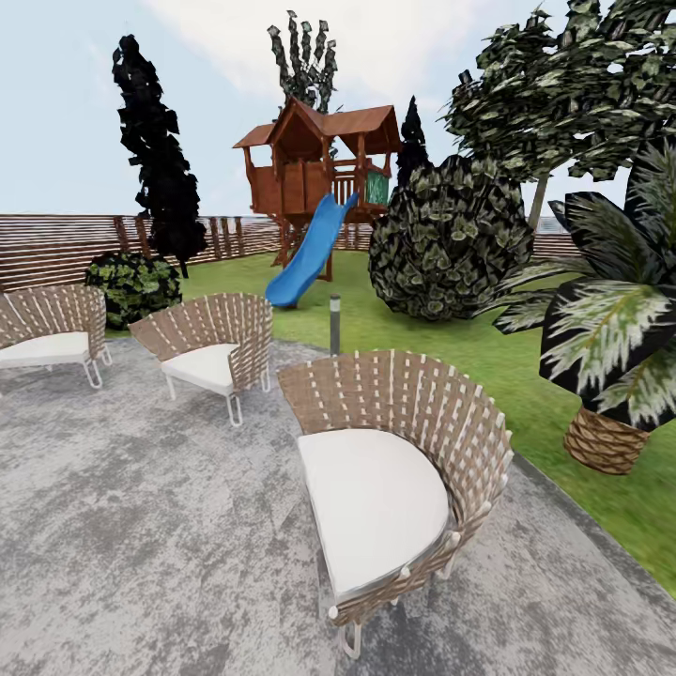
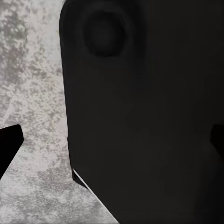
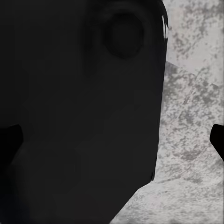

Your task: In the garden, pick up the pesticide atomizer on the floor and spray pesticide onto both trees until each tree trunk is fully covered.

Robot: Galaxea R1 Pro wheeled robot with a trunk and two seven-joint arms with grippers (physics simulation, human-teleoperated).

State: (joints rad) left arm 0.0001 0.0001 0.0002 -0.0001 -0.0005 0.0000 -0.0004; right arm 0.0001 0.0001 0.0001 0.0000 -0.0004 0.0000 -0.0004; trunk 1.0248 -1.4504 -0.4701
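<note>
We look out from a mottled grey patio [image 1: 131,526] toward the garden lawn [image 1: 488,366], which lies beyond the paving and runs along its right edge. Three woven wicker chairs with white seat cushions stand on the patio: the nearest one [image 1: 399,474] sits at the middle of the head view, a second [image 1: 208,352] stands farther back to its left, and a third [image 1: 52,330] is cut by the left edge. A thin grey post light [image 1: 335,324] rises at the patio's far edge between the second and nearest chairs.

On the lawn stands a brown wooden play tower [image 1: 314,174] with a blue slide [image 1: 308,252] coming down toward us. A brown slat fence [image 1: 56,246] closes the far side. A tall black cypress-like tree [image 1: 155,155] stands by the fence at the left, with a low round bush [image 1: 134,286] near its foot. A large round bush [image 1: 449,239] sits right of the slide, and behind it a leafy tree with a thin pale trunk [image 1: 539,199]. At the right edge a short palm [image 1: 610,376] grows from a woven-looking base.

In the left wrist view and the right wrist view, a dark body part of the robot [image 2: 149,116] blocks most of the frame, with grey patio paving beside it. Dark tips at the frame edges do not tell us whether the left or right gripper is wide or narrow. We cannot make out the pesticide atomizer in these views.
</note>
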